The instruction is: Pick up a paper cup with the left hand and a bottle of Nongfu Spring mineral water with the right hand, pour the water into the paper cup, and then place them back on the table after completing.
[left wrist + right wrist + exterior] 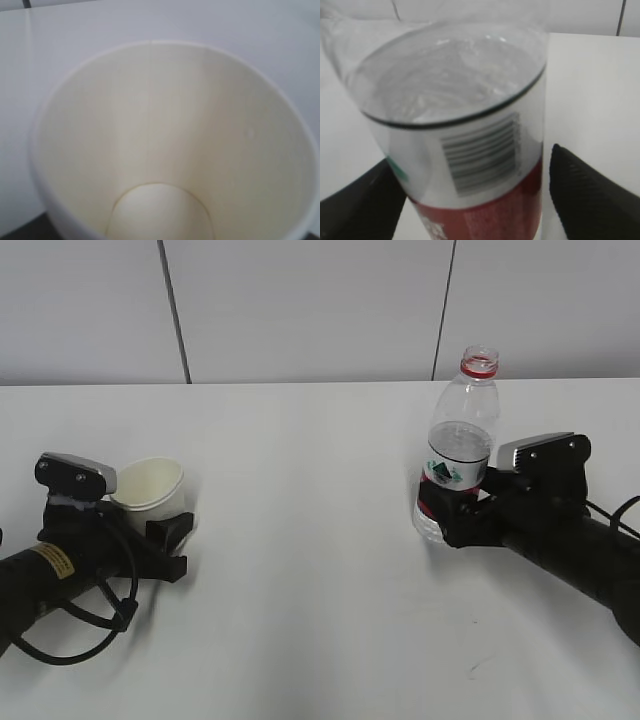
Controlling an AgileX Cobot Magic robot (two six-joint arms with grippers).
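The white paper cup (pixel 150 485) sits at the left, right in front of the yellow-labelled left arm. My left gripper (pixel 170 540) is around its lower part, which the black fingers hide. In the left wrist view the cup's cream inside (pixel 165 125) fills the frame and looks dry. The clear, uncapped bottle (pixel 458 455) stands at the right, about two thirds full of water (pixel 450 75). My right gripper (pixel 452 522) has a finger on each side of the bottle's red label band (pixel 485 215). A thin gap shows beside the right finger (pixel 585 190).
The white table (pixel 310 570) stretches between the two arms and in front of them. A grey panelled wall (pixel 300 310) stands behind the table's far edge. Black cables hang by both arms.
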